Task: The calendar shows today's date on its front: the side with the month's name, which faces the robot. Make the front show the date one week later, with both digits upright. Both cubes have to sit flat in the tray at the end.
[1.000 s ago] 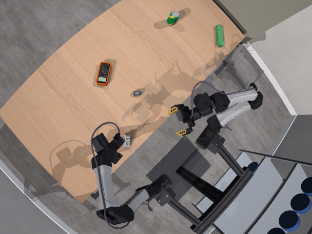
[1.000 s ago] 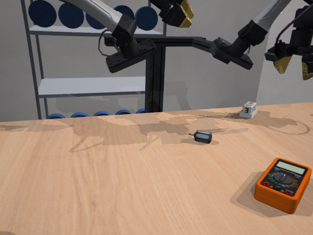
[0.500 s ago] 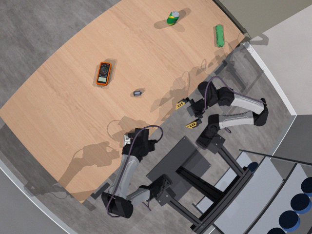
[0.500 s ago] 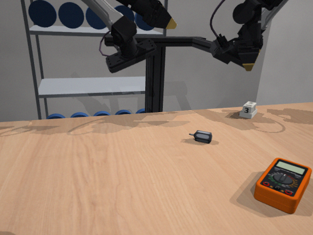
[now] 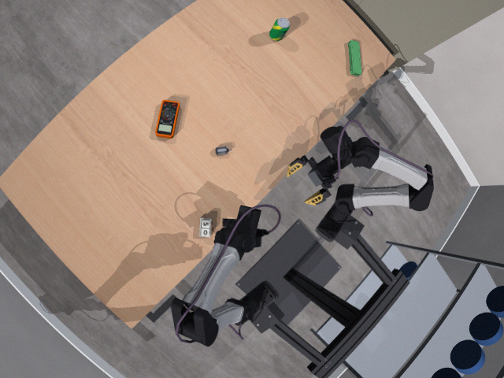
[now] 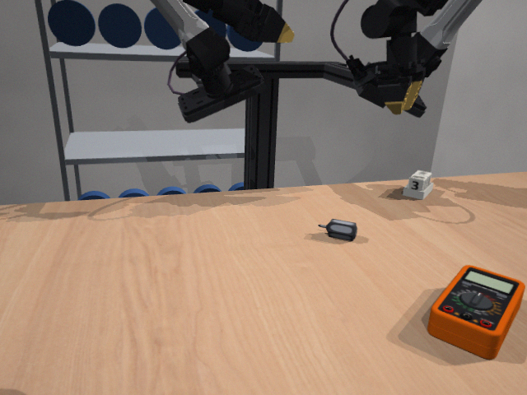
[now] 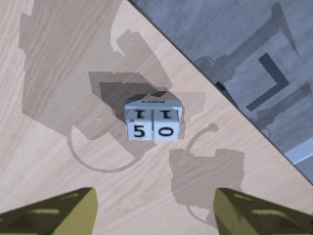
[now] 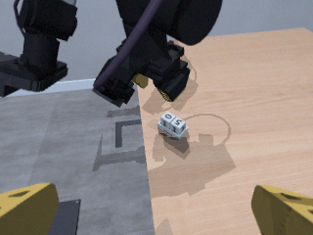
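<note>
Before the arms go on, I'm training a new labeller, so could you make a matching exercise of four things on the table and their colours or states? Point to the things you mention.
1. multimeter (image 5: 167,119) (image 6: 474,312)
2. can (image 5: 279,29)
3. calendar cubes (image 5: 205,227) (image 6: 420,181) (image 7: 153,130) (image 8: 173,122)
4. long block (image 5: 354,57)

A. plain green
B. side by side, 5 and 0 on top
C. orange edges
D. green and yellow, silver top

Pairs: 1-C, 2-D, 3-B, 4-A
</note>
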Controlling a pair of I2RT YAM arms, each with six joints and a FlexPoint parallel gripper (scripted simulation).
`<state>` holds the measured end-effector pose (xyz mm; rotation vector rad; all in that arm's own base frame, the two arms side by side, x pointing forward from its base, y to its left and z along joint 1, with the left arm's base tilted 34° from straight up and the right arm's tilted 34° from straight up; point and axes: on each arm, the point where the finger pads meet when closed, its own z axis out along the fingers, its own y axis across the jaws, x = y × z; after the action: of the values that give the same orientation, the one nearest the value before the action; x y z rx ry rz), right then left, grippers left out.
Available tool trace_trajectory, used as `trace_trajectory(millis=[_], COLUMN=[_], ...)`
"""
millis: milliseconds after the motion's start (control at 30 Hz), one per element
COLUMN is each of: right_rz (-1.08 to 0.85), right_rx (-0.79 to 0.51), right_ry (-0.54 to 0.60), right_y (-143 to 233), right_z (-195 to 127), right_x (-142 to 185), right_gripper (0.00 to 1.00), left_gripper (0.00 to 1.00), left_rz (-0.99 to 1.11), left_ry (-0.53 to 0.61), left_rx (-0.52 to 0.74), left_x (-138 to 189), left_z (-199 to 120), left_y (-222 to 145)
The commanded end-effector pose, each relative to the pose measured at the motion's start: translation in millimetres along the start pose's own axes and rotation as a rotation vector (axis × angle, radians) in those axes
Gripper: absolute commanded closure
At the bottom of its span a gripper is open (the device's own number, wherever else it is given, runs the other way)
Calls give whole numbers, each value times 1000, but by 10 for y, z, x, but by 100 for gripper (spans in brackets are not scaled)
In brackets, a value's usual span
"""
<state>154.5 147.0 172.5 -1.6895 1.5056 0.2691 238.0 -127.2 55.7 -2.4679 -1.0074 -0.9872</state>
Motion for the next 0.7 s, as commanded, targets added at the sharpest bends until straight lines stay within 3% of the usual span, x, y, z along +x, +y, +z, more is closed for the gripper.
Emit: trace_trajectory(millis=[0,500,667], right_rz=[-33,-31,28], right_rx=[8,5,19], right_ry=[-25,-24,33], right_y=[-58,-53,-103], right_z=[-77,-73,17], right_x=[-110,-106,66], right_gripper=[0,0,0], left_gripper=[45,45,45], left_rz=[-131,-961,-1246], left_ry=[-26,-129,-145], left_rx=[-16,48,82], left_x=[-17,111,212], left_z=[43,652,897], left_y=[107,264,275])
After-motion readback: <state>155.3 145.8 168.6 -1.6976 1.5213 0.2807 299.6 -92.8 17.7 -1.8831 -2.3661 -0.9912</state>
